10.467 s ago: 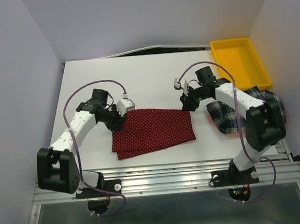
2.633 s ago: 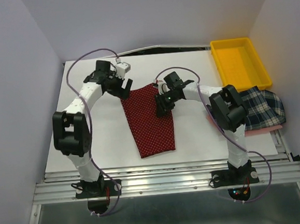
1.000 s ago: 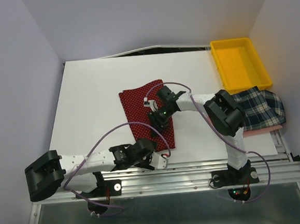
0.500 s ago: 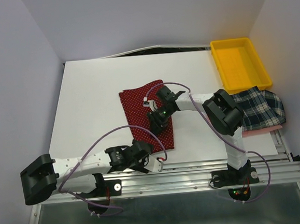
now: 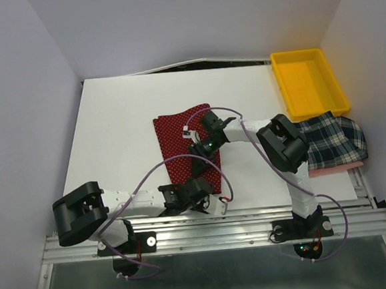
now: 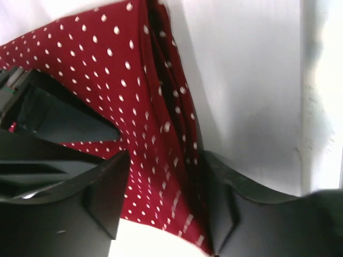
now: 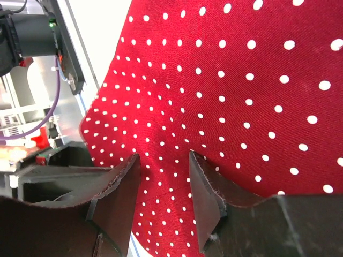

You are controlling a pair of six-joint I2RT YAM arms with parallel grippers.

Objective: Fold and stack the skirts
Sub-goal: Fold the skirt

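The dark red dotted skirt [image 5: 179, 135] lies lengthwise in the middle of the table. My left gripper [image 5: 198, 188] is at its near end. In the left wrist view the left gripper [image 6: 166, 160] has its fingers apart, with the red skirt's [image 6: 123, 69] folded edge running between them. My right gripper [image 5: 202, 148] rests on the skirt's middle. In the right wrist view the right gripper [image 7: 164, 158] is open, its tips down on the flat red skirt [image 7: 241, 80]. The plaid skirt [image 5: 332, 140] lies bunched at the right edge.
A yellow tray [image 5: 308, 82] stands at the back right corner. A pink strip [image 5: 338, 168] shows under the plaid skirt. The metal rail [image 5: 253, 223] of the arm bases runs just in front of the left gripper.
My left gripper has slid right and forward onto the red skirt's near end, and its jaws have widened around the edge. The right gripper has moved across and down onto the skirt.
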